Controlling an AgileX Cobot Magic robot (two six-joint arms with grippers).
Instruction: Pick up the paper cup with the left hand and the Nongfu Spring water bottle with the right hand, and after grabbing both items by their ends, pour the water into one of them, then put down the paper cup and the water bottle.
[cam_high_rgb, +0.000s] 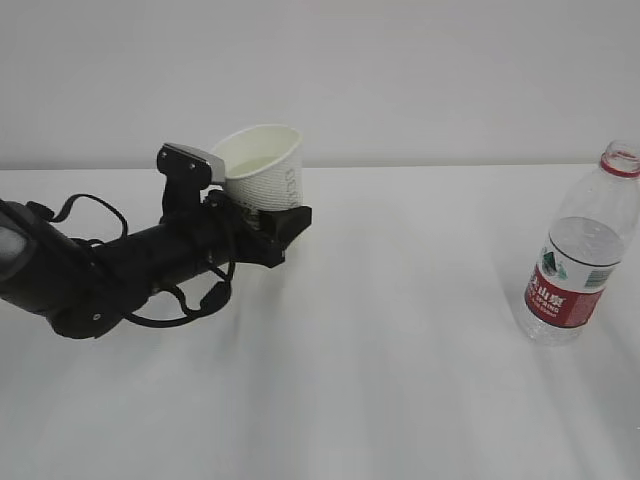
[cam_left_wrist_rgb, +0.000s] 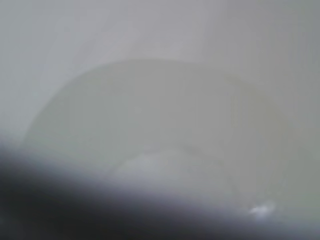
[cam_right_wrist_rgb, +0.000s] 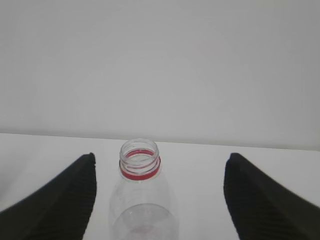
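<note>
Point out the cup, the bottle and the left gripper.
cup (cam_high_rgb: 268, 172), exterior view, on its ribbed side wall.
bottle (cam_high_rgb: 578, 262), exterior view, on its clear body above the red label.
left gripper (cam_high_rgb: 262, 215), exterior view, at the fingers around the cup's base.

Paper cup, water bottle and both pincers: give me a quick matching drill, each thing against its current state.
Things:
1. paper cup
2. Nongfu Spring water bottle
3. left pincer
4. right pincer

States:
A. open, straddling the bottle neck, not touching it
B. closed around the cup's base
C. tilted, lifted off the table
D. uncapped, upright on the table

Pairs: 1-C, 2-D, 3-B, 4-A
</note>
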